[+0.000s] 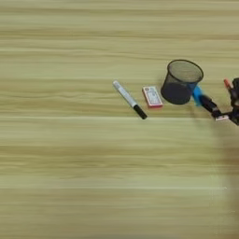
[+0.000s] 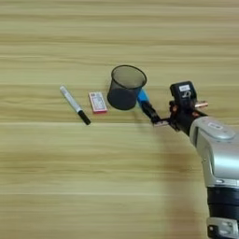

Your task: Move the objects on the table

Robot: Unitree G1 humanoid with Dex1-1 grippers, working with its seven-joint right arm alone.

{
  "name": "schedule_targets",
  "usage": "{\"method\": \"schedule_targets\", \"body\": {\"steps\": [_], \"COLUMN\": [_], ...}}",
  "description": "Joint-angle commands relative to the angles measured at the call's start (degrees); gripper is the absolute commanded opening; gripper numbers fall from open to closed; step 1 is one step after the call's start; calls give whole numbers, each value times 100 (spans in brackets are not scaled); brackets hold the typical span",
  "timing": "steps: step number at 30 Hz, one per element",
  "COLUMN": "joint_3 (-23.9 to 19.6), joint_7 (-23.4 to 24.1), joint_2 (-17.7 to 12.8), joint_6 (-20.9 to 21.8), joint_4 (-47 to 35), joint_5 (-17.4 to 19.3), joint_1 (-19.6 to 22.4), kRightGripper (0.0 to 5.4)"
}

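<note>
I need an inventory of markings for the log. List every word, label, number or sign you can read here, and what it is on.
No text can be read in either view.
Small red-white flat box: a printed face, too blurred to read.
White sticker on the black housing above the right gripper: marks too small to read.
Marker, mesh pen cup, blue oblong piece, table: no visible lettering.

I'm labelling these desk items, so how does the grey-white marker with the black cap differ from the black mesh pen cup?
The grey-white marker with black cap lies flat on the light wooden table; the black mesh pen cup stands upright, mouth open. The marker is thin, long and mostly pale; the cup is wide, round and dark throughout. The marker sits further left. Both rest untouched on the table.
</note>
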State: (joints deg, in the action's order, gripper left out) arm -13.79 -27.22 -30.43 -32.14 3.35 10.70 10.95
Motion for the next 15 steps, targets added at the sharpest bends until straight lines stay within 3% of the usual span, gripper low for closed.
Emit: {"method": "schedule_targets", "body": {"steps": [1, 15], "joint_3": [-4, 211], "joint_7": [35, -72], "joint_2": [-168, -95], "joint_6": [334, 583], "joint_4": [147, 860], "joint_5": [-50, -105], "joint_1": [527, 869], "kRightGripper": [538, 538]}}
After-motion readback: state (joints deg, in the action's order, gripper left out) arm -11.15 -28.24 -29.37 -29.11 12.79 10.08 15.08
